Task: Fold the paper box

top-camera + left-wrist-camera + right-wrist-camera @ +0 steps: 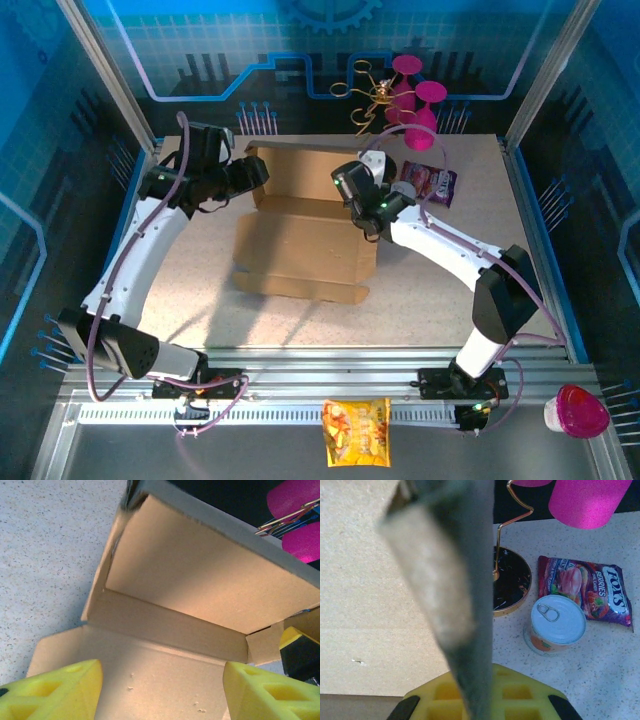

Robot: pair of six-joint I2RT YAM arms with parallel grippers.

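Right gripper pinches paper box flap; left gripper spread; pouch reads FOX'S (berries).

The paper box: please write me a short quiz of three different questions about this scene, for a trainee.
1. True or false: the left claw is clamped on the paper box.
2. What lies beside the tin can? A) a candy packet B) a spoon C) a sponge
3. Fill in: the ____ claw pinches a flap of the box.
Key: 1 false, it is open; 2 A; 3 the right claw.
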